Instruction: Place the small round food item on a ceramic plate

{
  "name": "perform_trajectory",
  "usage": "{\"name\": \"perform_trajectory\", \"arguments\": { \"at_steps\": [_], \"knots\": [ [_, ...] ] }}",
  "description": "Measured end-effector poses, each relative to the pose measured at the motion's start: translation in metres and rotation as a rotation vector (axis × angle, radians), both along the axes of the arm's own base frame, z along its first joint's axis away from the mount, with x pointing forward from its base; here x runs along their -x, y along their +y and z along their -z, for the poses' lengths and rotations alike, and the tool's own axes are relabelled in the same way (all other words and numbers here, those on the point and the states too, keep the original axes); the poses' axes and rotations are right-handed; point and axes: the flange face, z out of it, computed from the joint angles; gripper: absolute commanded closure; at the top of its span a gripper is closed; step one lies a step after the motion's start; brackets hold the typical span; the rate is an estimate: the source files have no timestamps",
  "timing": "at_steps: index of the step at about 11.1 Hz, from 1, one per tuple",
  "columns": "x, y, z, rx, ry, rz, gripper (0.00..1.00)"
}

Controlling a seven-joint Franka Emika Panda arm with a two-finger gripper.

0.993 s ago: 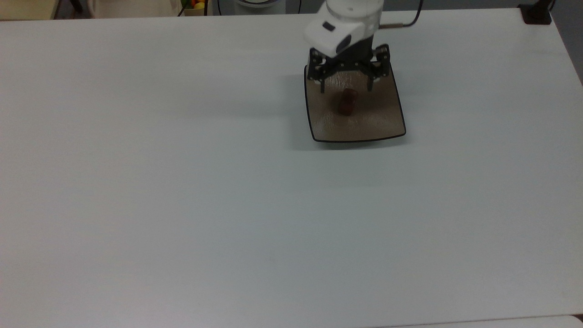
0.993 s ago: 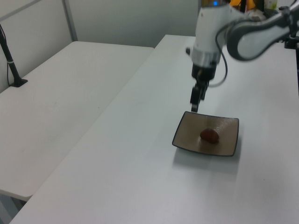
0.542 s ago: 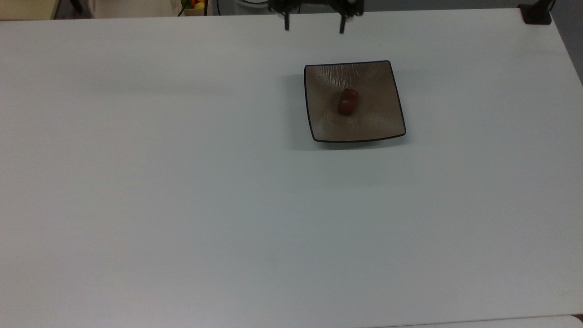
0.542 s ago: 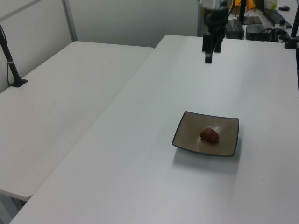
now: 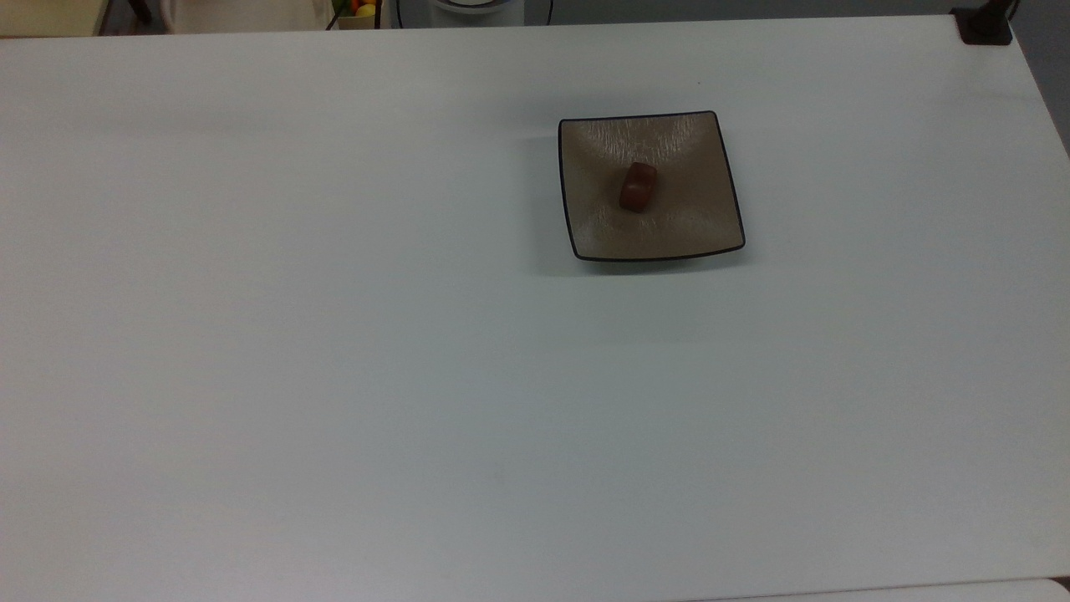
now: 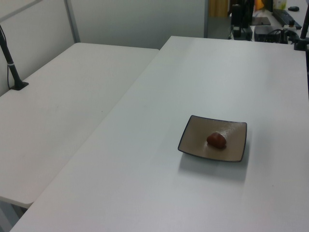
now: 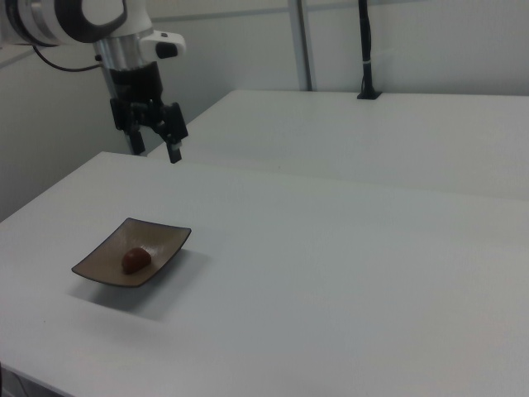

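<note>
The small round food item [image 5: 638,186], a reddish-brown lump, lies in the middle of the square taupe ceramic plate [image 5: 694,226] with its dark rim. The left view has the same food item [image 6: 217,140] on the plate [image 6: 193,140], and so does the right view, with the food item [image 7: 135,259] on the plate [image 7: 169,240]. In the right view my gripper [image 7: 155,142] hangs open and empty, high above the table's far edge, well behind and above the plate.
The white table [image 5: 334,334] stretches wide around the plate. A second white table [image 6: 63,106] adjoins it at the left view's left. A black clamp post [image 5: 985,25] stands at the top view's upper right corner.
My gripper rose from just over the plate's far edge and drew back beyond the table's far edge, leaving the top view. The food item and plate stayed put.
</note>
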Motion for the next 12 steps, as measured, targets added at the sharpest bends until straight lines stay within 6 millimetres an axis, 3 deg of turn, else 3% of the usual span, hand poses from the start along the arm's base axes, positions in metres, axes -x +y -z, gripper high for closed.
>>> {"name": "perform_trajectory", "arguments": {
  "at_steps": [2, 5, 12],
  "knots": [
    [-0.007, -0.013, 0.010, -0.007, -0.031, -0.083, 0.00],
    [-0.021, -0.009, 0.038, -0.012, -0.102, -0.132, 0.00],
    [-0.023, -0.002, 0.041, -0.016, -0.125, -0.146, 0.00]
  ]
}}
